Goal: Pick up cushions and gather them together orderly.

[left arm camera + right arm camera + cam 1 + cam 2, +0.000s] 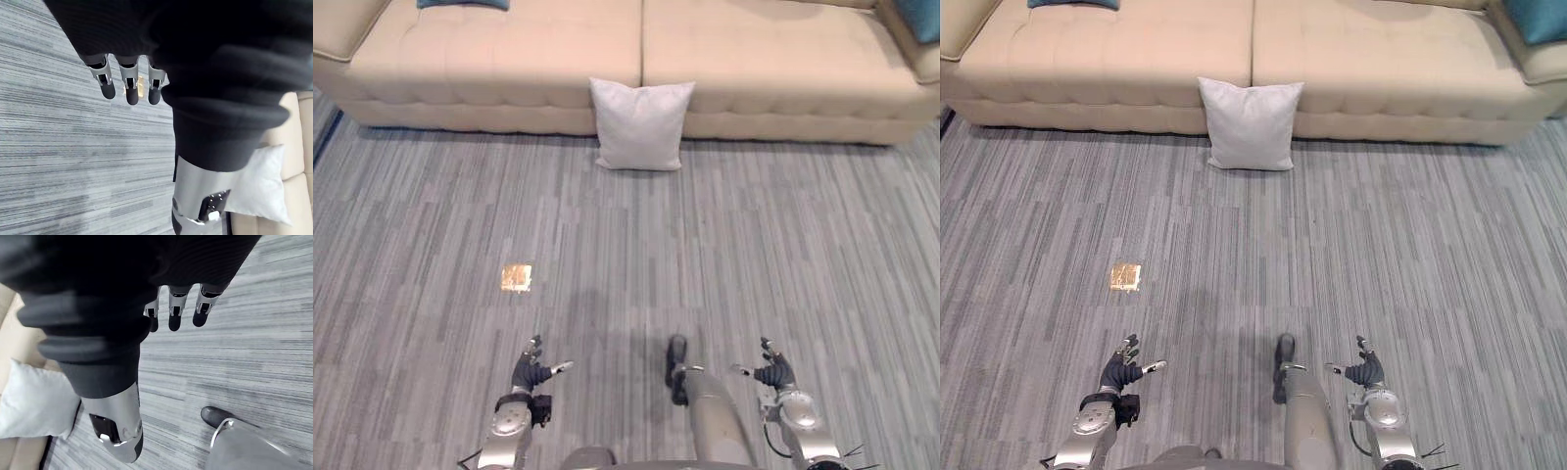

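- We see the left hand (530, 370) nearest us at the lower left. It is held low over the grey striped floor (724, 245) with its arm reaching forward. Its fingers (132, 93) are straight and loose, the thumb is spread to the side, and it holds nothing.
- The right hand (771, 372) mirrors it at the lower right, at about the same reach and well apart from the left. Its fingers (175, 320) are also relaxed and open, with the thumb pointing inward, and the hand is empty.
- A little farther out, ahead of the left hand, we note a small brass plate (517, 278) set flat in the floor.
- Well beyond both hands, near the middle of the scene, the white cushion (640, 123) stands upright on the floor on its lower edge. It leans back against the front of the beige sofa (509, 69), roughly where the two seat sections meet.
- Farthest away, a blue cushion (462, 4) lies on the sofa seat at the far left.
- A teal cushion (920, 18) sits by the sofa's far right corner.
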`<state>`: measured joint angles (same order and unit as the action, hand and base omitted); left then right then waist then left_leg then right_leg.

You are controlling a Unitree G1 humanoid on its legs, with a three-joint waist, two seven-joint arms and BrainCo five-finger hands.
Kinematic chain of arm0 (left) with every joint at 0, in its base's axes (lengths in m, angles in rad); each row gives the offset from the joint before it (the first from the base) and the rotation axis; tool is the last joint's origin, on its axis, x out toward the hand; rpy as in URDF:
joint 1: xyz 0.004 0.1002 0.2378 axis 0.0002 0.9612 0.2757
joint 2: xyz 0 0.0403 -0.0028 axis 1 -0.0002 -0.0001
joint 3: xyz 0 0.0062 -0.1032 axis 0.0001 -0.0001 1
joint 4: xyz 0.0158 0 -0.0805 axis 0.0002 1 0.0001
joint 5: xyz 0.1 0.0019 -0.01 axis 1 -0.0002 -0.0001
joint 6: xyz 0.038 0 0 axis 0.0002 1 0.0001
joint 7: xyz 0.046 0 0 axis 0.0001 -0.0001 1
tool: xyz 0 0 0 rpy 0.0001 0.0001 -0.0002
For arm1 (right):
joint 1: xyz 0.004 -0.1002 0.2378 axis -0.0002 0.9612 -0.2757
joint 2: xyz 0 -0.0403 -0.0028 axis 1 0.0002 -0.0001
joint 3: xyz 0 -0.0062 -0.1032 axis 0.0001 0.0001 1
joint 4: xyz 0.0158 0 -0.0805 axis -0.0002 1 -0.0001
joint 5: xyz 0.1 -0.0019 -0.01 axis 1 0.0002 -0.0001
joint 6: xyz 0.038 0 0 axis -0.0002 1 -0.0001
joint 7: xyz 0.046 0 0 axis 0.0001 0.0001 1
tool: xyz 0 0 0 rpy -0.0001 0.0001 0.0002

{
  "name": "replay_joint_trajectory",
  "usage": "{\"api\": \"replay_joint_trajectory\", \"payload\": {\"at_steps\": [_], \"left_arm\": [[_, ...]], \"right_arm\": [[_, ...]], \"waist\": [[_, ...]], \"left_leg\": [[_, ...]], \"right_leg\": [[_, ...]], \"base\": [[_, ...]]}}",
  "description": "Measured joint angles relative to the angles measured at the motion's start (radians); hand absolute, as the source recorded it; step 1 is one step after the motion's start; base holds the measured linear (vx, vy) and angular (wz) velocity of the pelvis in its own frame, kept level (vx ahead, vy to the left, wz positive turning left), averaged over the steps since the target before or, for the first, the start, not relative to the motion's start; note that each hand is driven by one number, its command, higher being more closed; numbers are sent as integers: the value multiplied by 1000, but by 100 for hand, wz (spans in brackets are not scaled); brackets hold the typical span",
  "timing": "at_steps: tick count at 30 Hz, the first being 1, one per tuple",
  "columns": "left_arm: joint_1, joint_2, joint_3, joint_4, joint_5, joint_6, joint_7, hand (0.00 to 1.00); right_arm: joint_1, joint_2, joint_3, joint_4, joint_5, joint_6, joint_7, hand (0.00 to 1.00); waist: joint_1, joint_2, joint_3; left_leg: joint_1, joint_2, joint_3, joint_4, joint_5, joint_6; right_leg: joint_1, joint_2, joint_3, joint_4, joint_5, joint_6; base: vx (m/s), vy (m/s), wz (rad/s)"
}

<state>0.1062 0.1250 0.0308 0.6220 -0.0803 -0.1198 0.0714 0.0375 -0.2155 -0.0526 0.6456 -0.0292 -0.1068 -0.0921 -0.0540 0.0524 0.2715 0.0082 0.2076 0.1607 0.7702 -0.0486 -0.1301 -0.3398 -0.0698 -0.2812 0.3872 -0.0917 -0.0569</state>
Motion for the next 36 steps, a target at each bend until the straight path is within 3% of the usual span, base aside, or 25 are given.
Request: {"api": "replay_joint_trajectory", "payload": {"at_steps": [1,3,5,7,9,10,11,12,14,15,16,17,20,21,24,25,26,27,28,30,31,32,34,35,36], "left_arm": [[-1,-1,0,2,0,-1,-4,0],[-3,-1,2,6,0,-2,-4,0],[-4,1,2,6,0,-4,-5,0],[-3,0,2,8,0,1,-5,0],[-1,-3,2,8,0,2,-5,0],[23,1,5,9,0,2,-4,0],[27,5,8,12,0,3,-3,0],[16,11,14,15,0,5,-2,0],[4,3,18,16,5,4,-3,0],[7,3,18,19,5,5,-3,0],[19,5,18,20,5,9,-3,0],[25,8,18,20,5,13,-1,0],[30,20,16,21,4,15,6,0],[25,23,16,22,3,15,7,0],[19,25,16,61,3,14,7,0],[20,24,15,75,4,14,8,0],[24,26,6,83,5,14,9,0],[28,25,6,86,6,14,9,0],[15,5,8,115,8,15,12,0],[9,-5,7,119,11,15,17,0],[0,-13,8,117,12,14,17,0],[-3,-18,9,117,11,14,17,0],[-4,-37,8,117,11,14,17,0],[-6,-56,7,115,11,13,16,0],[-8,-64,7,115,11,13,15,0]], "right_arm": [[-1,3,7,-2,2,-2,-2,0],[-4,14,13,-6,13,-9,-14,0],[-14,15,12,-7,32,-14,-17,0],[-32,13,-1,-2,38,-17,-18,0],[-28,20,-24,2,38,-17,-21,0],[-21,19,-29,17,38,-16,-26,0],[-21,22,-29,20,38,-15,-28,0],[-19,37,-28,22,37,-15,-36,0],[-15,38,-33,26,33,-14,-35,0],[-10,42,-33,30,30,-13,-35,0],[-1,54,-33,39,26,-10,-33,0],[3,64,-28,48,23,-4,-32,0],[5,78,-2,58,19,-1,-29,0],[-1,77,8,59,19,-1,-28,0],[-9,76,12,64,19,-1,-20,0],[-5,76,11,67,19,-1,-20,0],[19,76,11,69,19,0,-20,0],[36,76,11,72,19,0,-19,0],[50,63,9,97,18,7,-19,0],[46,66,4,93,19,15,-18,0],[48,71,0,74,19,15,-19,0],[48,72,1,73,20,14,-19,0],[48,81,-5,65,24,13,-22,0],[48,89,-29,47,29,3,-26,0],[47,89,-36,41,31,0,-32,0]], "waist": [[14,1,3],[22,-33,21],[42,-41,24],[61,-41,28],[74,-45,29],[78,-31,22],[81,-38,20],[80,-68,2],[73,-75,-1],[75,-79,0],[71,-87,0],[66,-83,1],[65,-73,0],[59,-65,5],[29,-61,7],[16,-63,6],[13,-81,-2],[14,-93,-10],[14,-71,-14],[10,-52,-32],[10,-42,-30],[10,-39,-30],[22,-37,-29],[26,-41,-30],[29,-40,-31]], "left_leg": [[-74,45,22,180,-60,59],[-174,53,42,267,-125,76],[-289,39,68,206,-160,79],[-418,-16,68,-66,-161,82],[-429,-78,27,-346,-107,44],[-410,-106,-11,-497,73,64],[-408,-110,-14,-480,110,112],[-426,-143,-6,-429,45,152],[-408,-176,17,-355,-58,191],[-383,-188,28,-344,-81,202],[-313,-215,38,-346,-126,217],[-235,-229,38,-353,-167,226],[-54,-227,36,-442,-189,235],[7,-213,31,-492,-189,235],[92,-182,23,-545,-190,233],[126,-172,11,-557,-201,208],[165,-175,0,-561,-227,139],[180,-181,-8,-560,-248,108],[213,-161,-32,-553,-278,69],[168,-124,-52,-447,-254,29],[96,-92,-49,-274,-224,-16],[53,-68,-46,-171,-193,-29],[-34,19,4,61,-181,-1],[-65,37,54,34,-206,41],[-79,37,65,-2,-211,50]], "right_leg": [[98,21,7,-49,-4,-6],[238,29,14,-139,-17,-19],[335,32,42,-229,-38,-5],[409,29,66,-293,-67,36],[464,14,84,-319,-90,65],[519,22,114,-329,-141,104],[529,17,126,-325,-155,112],[526,-25,134,-292,-172,121],[441,-83,183,-43,-178,127],[416,-102,203,59,-167,149],[346,-138,239,289,-105,227],[275,-152,252,508,-107,234],[145,-151,164,630,-166,138],[99,-125,114,543,-188,107],[19,-52,73,189,-166,113],[11,-19,89,-10,-84,118],[23,-1,124,-186,53,110],[23,0,140,-224,146,102],[15,11,143,-149,223,46],[5,20,114,-87,140,26],[32,31,99,-79,102,14],[59,38,93,-88,89,6],[183,67,78,-158,70,-8],[254,66,78,-212,70,-9],[273,65,82,-228,70,-9]], "base": [[502,-154,-15],[590,-129,-18],[554,-63,-31],[537,42,-44],[571,171,-47],[702,278,-58],[584,248,-39],[581,231,3],[602,245,2],[588,265,-12],[597,236,-4],[716,239,-3],[570,102,-6],[396,10,5],[561,-65,27],[518,-126,51],[527,-150,53],[551,-208,53],[521,-211,42],[539,-231,34],[380,-183,25],[535,-252,21],[437,-173,9],[349,-99,3],[369,-73,-5]]}}
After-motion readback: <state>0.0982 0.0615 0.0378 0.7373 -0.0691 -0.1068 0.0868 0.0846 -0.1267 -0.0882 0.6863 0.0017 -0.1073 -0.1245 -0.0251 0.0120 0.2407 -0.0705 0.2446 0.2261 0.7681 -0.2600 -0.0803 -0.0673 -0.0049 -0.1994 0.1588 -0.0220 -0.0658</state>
